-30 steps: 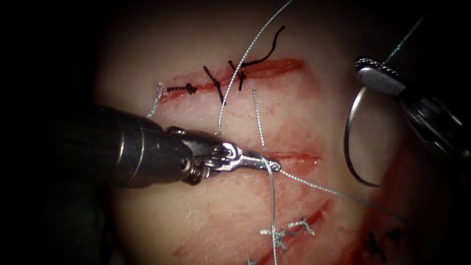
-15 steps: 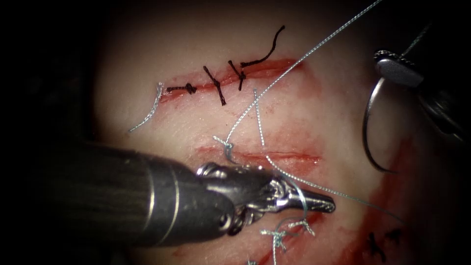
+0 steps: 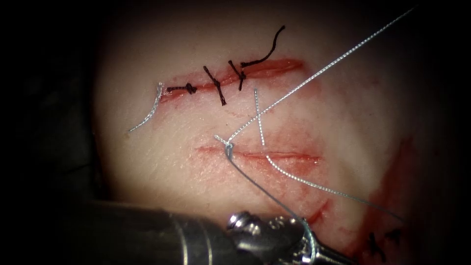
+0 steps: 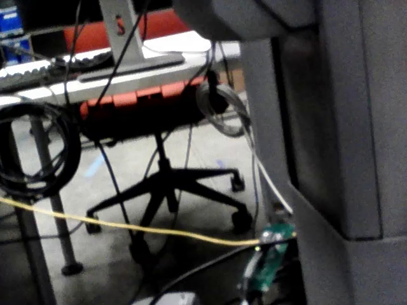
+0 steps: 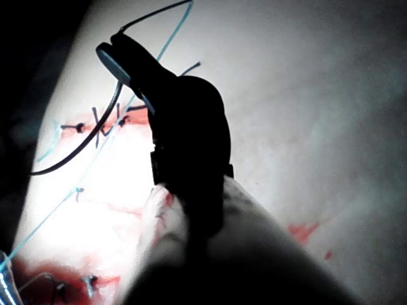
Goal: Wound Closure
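On the tissue (image 3: 162, 172) the middle cut (image 3: 289, 157) carries a knot (image 3: 228, 145) of pale thread at its left end. One strand (image 3: 265, 189) runs from the knot down to my left tool (image 3: 321, 254), whose jaws are shut on it at the endoscope view's lower edge. A second strand (image 3: 333, 61) rises taut toward the upper right. In the right wrist view my right tool (image 5: 117, 54) is shut on the curved needle (image 5: 70, 162) near its thread end. The needle hangs free above the tissue, and the thread (image 5: 44, 222) crosses under it.
Black stitches (image 3: 216, 83) close the upper cut (image 3: 274, 66). A short cut thread end (image 3: 258, 118) stands above the middle cut, another (image 3: 147, 115) lies far left. A loose strand (image 3: 333, 192) trails right over red fluid (image 3: 392, 186). Dark stitches (image 3: 375, 243) sit lower right.
My left tool has drawn its thread down to the lower edge. The right tool has carried the needle up and right, out of the endoscope view. Both strands tightened and the knot settled on the cut.
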Controlling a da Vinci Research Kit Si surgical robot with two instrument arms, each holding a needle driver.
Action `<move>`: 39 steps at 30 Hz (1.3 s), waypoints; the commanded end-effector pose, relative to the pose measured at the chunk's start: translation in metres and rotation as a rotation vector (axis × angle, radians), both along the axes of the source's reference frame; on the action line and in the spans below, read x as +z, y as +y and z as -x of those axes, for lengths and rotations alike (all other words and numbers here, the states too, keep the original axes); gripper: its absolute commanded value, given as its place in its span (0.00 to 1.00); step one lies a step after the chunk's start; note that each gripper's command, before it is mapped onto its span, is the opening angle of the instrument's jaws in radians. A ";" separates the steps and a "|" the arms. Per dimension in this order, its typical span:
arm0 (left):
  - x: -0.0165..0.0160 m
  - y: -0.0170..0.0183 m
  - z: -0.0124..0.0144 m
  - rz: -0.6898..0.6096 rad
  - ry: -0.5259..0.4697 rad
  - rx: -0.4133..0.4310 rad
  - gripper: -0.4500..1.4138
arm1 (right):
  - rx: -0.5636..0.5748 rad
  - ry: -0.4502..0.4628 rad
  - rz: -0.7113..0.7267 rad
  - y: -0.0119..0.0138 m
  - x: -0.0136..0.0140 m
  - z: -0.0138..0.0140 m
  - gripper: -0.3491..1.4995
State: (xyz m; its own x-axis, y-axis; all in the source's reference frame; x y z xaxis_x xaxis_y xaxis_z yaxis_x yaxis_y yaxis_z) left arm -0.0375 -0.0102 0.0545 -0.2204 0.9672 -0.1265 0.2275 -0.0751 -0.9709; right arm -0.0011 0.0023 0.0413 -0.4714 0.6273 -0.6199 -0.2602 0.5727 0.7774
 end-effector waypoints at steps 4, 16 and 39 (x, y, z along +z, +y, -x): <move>0.0005 -0.0002 0.0006 -0.001 -0.001 0.005 0.00 | 0.080 -0.048 0.011 0.0028 0.0005 0.0048 0.00; 0.0011 0.0005 -0.0006 -0.007 0.004 -0.008 0.17 | 0.061 -0.065 0.004 0.0015 0.0013 0.0035 0.00; 0.0138 0.0077 -0.0211 -0.545 0.246 -0.097 0.39 | -0.140 -0.018 -0.059 -0.0079 0.0051 -0.0111 0.00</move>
State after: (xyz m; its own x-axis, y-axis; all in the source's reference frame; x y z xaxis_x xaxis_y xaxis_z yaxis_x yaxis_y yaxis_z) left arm -0.0170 -0.0026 0.0680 -0.0935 0.8903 0.4456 0.0360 0.4503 -0.8921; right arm 0.0092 -0.0056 0.0462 -0.3656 0.7219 -0.5876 -0.1978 0.5566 0.8069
